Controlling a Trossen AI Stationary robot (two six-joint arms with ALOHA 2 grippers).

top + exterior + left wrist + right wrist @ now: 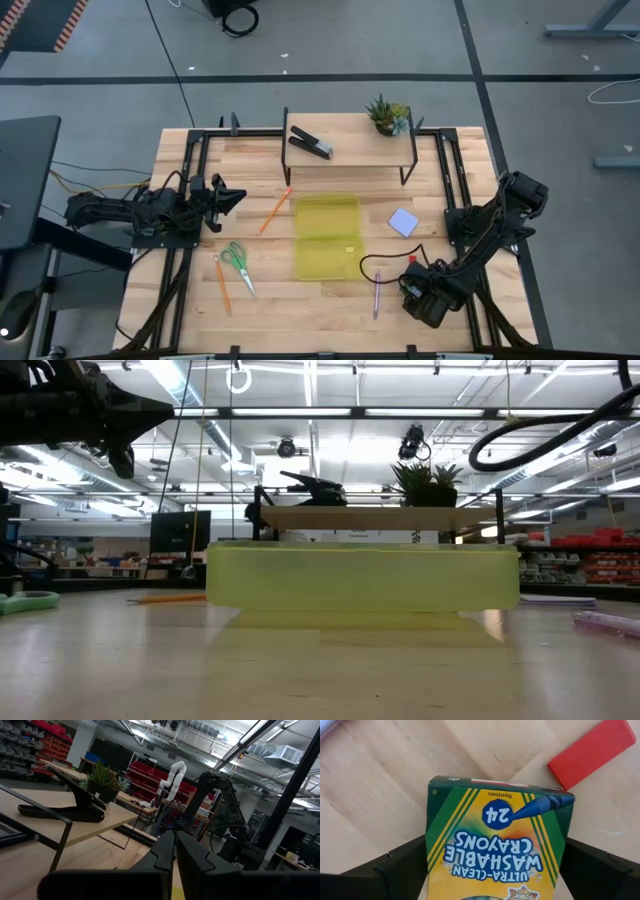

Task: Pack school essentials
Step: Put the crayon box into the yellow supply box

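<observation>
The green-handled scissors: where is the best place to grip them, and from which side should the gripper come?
The scissors lie flat on the table. Probably best to come straight down and pinch the narrow blades just below the handle loops, fingers across them; the left gripper is nearer.

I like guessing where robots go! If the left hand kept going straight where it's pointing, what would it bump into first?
Probably nothing nearby. The left hand hovers above the table, pointing across it. The clear yellow plastic case lies lower, and the black stapler sits off to one side. Depth is hard to judge.
</observation>
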